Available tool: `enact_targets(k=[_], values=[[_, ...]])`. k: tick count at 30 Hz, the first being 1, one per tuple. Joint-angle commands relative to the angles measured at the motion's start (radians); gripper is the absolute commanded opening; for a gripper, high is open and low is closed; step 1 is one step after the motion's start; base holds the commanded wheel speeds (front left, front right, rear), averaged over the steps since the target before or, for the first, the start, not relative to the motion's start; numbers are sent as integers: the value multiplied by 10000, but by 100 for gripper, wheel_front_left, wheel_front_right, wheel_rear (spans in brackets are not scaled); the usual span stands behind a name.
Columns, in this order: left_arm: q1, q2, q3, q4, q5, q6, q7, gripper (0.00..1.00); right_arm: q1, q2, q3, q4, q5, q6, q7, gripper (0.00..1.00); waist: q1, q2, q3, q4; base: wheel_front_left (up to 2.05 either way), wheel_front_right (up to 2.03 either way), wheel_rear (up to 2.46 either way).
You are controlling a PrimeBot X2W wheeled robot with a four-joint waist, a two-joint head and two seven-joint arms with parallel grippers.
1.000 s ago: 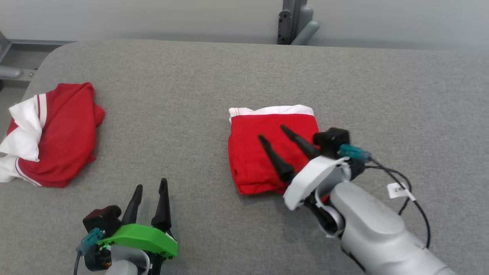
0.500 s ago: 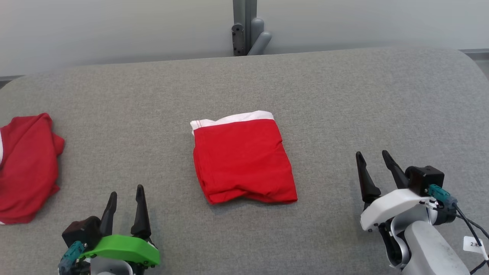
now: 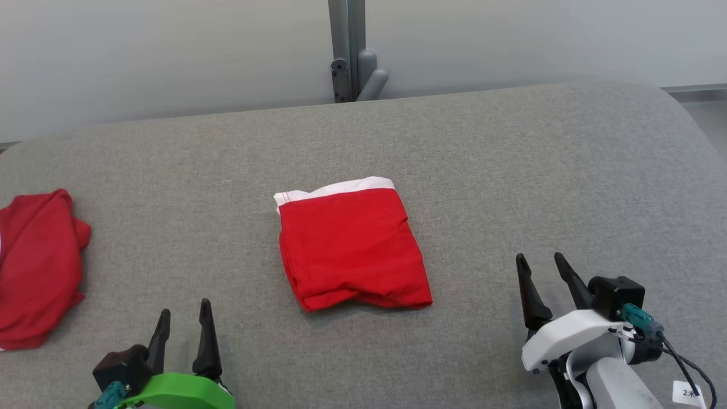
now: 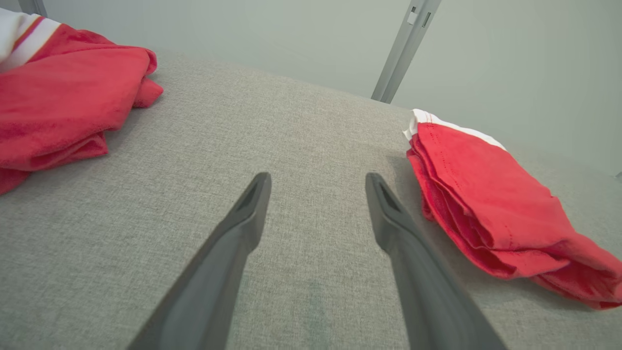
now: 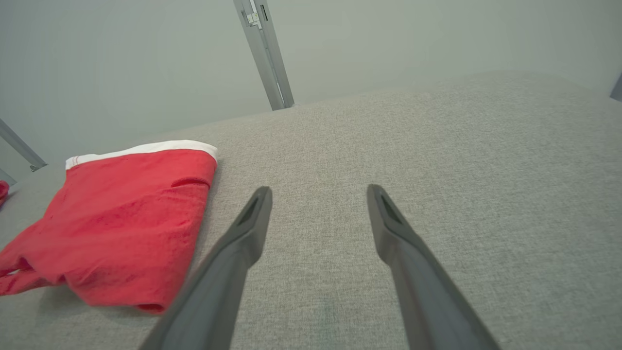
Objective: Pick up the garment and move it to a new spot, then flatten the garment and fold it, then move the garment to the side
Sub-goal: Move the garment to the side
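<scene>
Grey cloth table (image 3: 511, 170): our view has shifted across it.
Folded red garment (image 3: 352, 250): we see it flat, mid-table, untouched.
Right gripper (image 3: 539, 257): fingers wide, empty, pulled back off the garment.
Left gripper (image 3: 184, 307): wide, empty.

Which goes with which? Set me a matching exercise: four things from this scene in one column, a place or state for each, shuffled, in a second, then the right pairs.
Things
1. folded garment
2. crumpled garment
3. left gripper
4. right gripper

Places and states
A. open, at the lower right of the head view
B. bunched at the left edge of the table
C. open, at the lower left of the head view
D. flat in the middle, touched by neither gripper

Pairs: 1-D, 2-B, 3-C, 4-A
</scene>
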Motion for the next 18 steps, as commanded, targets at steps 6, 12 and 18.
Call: enact_targets(k=[6,12,18], values=[[-409,40,-438,-88,199,36,0,100,-810,42,638,122,170,0,-30,100,0,0,726,594,0,0,0],[-846,40,-1055,-34,114,133,0,100,-2509,54,1775,1426,788,0,-29,100,0,0,1453,1452,0,0,0],[-964,40,-1254,53,-8,262,-2,100,-3777,80,2547,3634,1476,0,607,100,0,0,1674,2093,0,0,0]])
